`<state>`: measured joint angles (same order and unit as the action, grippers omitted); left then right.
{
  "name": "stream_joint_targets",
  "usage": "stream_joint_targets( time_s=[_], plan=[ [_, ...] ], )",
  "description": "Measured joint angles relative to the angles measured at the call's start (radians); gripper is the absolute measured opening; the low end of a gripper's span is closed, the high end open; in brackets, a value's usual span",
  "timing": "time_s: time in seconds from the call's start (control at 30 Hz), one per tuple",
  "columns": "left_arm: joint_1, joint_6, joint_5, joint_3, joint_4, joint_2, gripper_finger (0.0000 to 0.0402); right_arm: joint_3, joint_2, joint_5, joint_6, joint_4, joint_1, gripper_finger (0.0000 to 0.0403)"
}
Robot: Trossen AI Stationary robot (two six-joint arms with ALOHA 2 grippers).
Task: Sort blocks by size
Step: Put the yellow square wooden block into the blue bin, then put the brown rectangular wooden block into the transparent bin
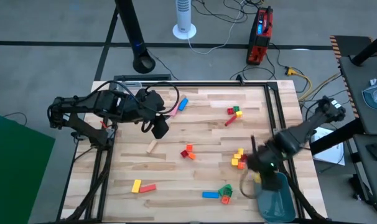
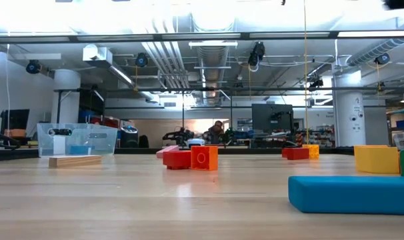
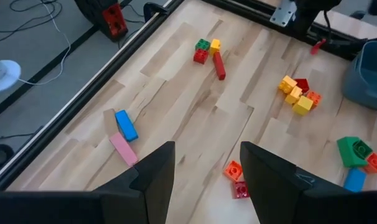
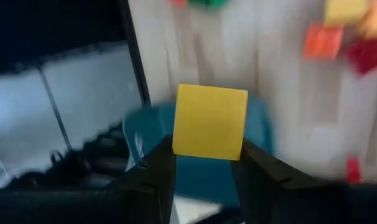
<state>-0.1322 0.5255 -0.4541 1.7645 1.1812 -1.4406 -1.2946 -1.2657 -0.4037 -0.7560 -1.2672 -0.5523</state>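
Left pincer (image 1: 158, 127) hovers over the left half of the worktop (image 1: 201, 168), its two dark fingers (image 3: 157, 177) spread apart with nothing between them. Just beyond it, toward the back edge, a pink bar (image 1: 173, 111) and a blue brick (image 1: 183, 103) lie side by side; the left wrist view shows them off to one side of the open fingers. A pale wooden piece (image 1: 152, 147) rests on the boards just in front of this pincer. At the front left a yellow brick (image 1: 136, 185) touches a red bar (image 1: 148, 188).

Near the middle, a small group of two orange cubes and a red one (image 1: 188, 152) sits apart from the rest. Farther back, a red bar (image 1: 230, 121) lies beside a little cluster of red, green and yellow cubes (image 1: 236, 111). At the front, a blue bar (image 1: 209, 195) lies next to a green brick (image 1: 225, 190) and an orange one (image 1: 226, 199).

To the right, a bunch of yellow and orange cubes (image 1: 238, 158) sits just beside the right pincer (image 1: 259, 176), which hangs at the front right corner over the rim of the grey-blue tray (image 1: 277, 202). The right wrist view shows its fingers (image 4: 157, 174) clamped on a yellow cube (image 4: 209, 122), held above the tray.
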Motion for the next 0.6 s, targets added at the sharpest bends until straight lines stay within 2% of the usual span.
stream_joint_targets(
  time_s=[0.3, 0.43, 0.6],
  plan=[
    [0.0, -0.021, 0.0, 0.0, 0.004, 0.0, 0.0168, 0.069, -0.063, 0.003, -0.279, -0.001, -0.277, 0.0154],
    [0.0, -0.041, 0.0, 0.0, 0.004, 0.0, 0.0168, 0.103, -0.095, -0.044, -0.309, 0.0, -0.304, 0.0178],
    [0.0, -0.042, 0.008, 0.0, 0.004, 0.0, 0.0168, 0.109, -0.098, -0.01, -0.275, 0.004, -0.263, 0.0211]
  ],
)
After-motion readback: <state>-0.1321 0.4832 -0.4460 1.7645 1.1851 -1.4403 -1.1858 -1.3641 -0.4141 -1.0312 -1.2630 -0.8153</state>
